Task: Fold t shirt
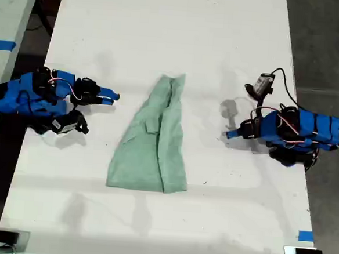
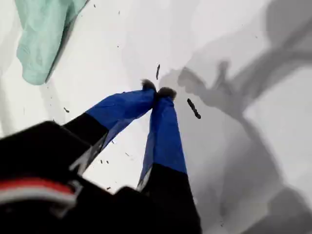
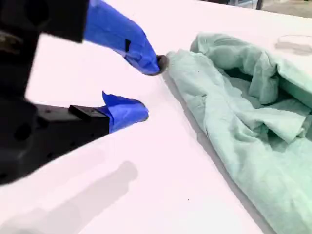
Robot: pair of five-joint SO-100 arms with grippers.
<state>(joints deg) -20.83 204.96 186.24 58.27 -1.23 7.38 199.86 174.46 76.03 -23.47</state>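
The t shirt is pale mint green and lies rumpled in the middle of the white table, narrow at the far end and wider toward the near edge. My first gripper rests on the table at the exterior view's right, pointing at the t shirt with a gap of bare table between them. In the first wrist view this gripper is shut with nothing in it, and the t shirt lies far off. My second gripper is at the exterior view's left. It stands open, one fingertip close to the t shirt's edge.
A small camera on a black cable sits behind the arm at the exterior view's right. Blue tape marks lie near the table's front corner at that side. Dark floor borders the table on both sides. Small dark specks dot the table.
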